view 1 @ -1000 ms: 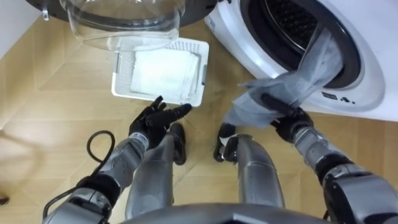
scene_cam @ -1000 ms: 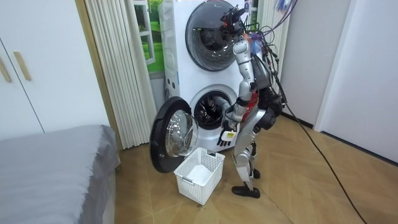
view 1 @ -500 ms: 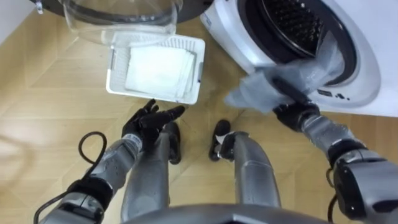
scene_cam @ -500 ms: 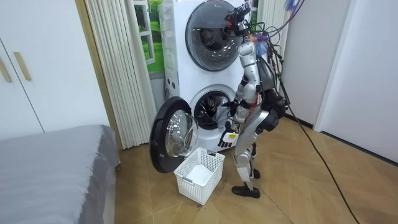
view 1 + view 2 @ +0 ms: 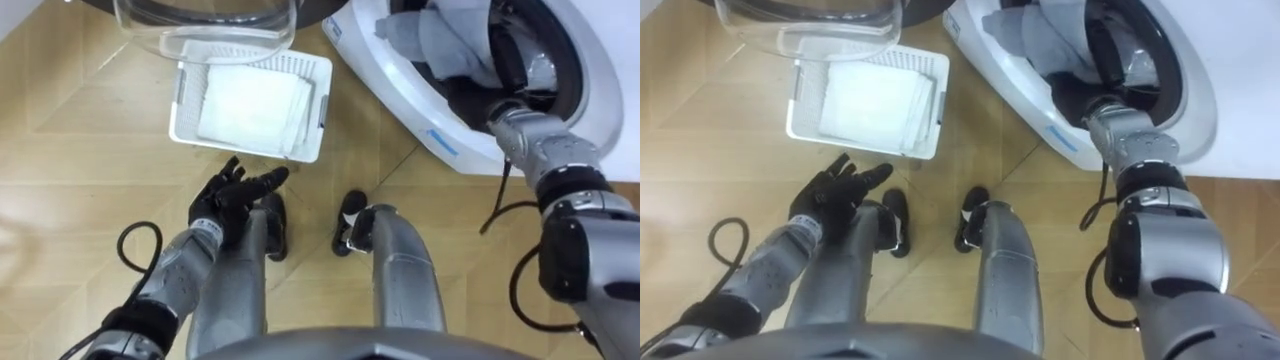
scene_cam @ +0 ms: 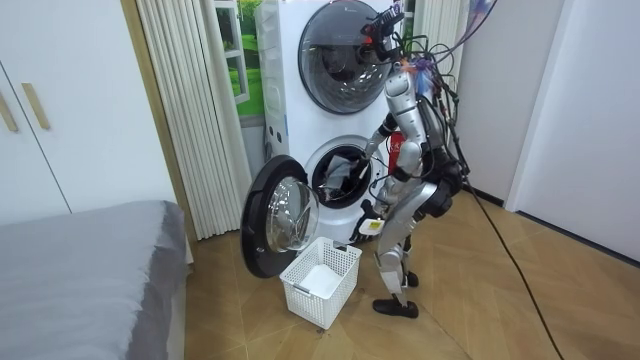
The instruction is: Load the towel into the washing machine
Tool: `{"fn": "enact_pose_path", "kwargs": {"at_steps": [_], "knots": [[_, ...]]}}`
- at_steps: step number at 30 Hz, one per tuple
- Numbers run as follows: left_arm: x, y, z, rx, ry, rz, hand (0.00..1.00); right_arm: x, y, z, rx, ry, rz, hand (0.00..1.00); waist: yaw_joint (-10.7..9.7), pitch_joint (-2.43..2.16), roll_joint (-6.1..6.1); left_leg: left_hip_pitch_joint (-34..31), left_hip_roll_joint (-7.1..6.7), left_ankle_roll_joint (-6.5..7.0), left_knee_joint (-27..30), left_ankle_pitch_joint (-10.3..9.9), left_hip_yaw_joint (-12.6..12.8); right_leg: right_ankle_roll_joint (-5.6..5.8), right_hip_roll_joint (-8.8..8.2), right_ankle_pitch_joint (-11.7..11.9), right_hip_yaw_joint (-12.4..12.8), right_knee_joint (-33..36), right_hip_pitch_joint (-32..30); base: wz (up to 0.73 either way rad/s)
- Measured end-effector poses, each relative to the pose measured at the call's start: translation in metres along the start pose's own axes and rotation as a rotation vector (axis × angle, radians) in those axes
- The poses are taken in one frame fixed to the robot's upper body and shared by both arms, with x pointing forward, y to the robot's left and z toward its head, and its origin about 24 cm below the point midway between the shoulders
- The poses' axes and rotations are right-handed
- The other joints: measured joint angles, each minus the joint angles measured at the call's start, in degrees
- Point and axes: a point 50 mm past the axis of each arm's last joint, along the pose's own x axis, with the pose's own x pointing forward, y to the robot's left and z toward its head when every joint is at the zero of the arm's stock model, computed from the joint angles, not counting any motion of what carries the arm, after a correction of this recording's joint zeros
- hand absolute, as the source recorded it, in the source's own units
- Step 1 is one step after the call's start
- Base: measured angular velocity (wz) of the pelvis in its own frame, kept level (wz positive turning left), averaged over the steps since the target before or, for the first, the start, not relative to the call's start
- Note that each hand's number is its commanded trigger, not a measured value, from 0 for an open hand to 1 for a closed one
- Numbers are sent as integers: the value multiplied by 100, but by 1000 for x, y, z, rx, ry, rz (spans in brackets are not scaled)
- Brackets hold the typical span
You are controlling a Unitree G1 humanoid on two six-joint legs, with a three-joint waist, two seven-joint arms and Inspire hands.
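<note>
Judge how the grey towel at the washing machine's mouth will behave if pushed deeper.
The towel is probably floppy: it lies crumpled in folds in the opening of the washing machine. Pushed, it would likely bunch rather than slide. A fold lying on the rim might flop back out.

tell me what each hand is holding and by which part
The left hand is open, holding nothing. The right hand is inside the washing machine opening at the grey towel; whether it grips it cannot be told.

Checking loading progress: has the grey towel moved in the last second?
Yes. The towel, which hung out over the front rim of the washing machine, is now bunched up farther in, within its round opening.
</note>
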Motion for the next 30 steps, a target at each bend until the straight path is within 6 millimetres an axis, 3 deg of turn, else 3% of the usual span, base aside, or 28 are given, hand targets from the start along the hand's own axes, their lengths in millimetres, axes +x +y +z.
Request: {"fn": "enact_pose_path", "kwargs": {"at_steps": [8,13,22,30], "knots": [[1,-3,-2,14,2,10,0,-1,-1,8,106,-22,-51,0,-55,0,3,29,-47,15,5,-7,0,26,-66,-24,-4,73,12,3],[2,-7,-2,22,1,5,0,-5,-7,27,287,-140,-103,0,-85,-1,10,40,-43,15,-5,-8,3,16,-63,-31,-2,43,18,0],[6,-17,2,31,-10,-28,0,-8,-14,38,318,-214,-194,0,36,-13,37,141,8,15,-144,-6,70,29,-8,0,-4,-119,114,-3],[9,-28,1,29,-10,-56,0,-9,-17,41,335,-248,-196,0,139,-16,215,261,63,18,-250,-3,120,8,13,73,-61,-228,240,0]]}}
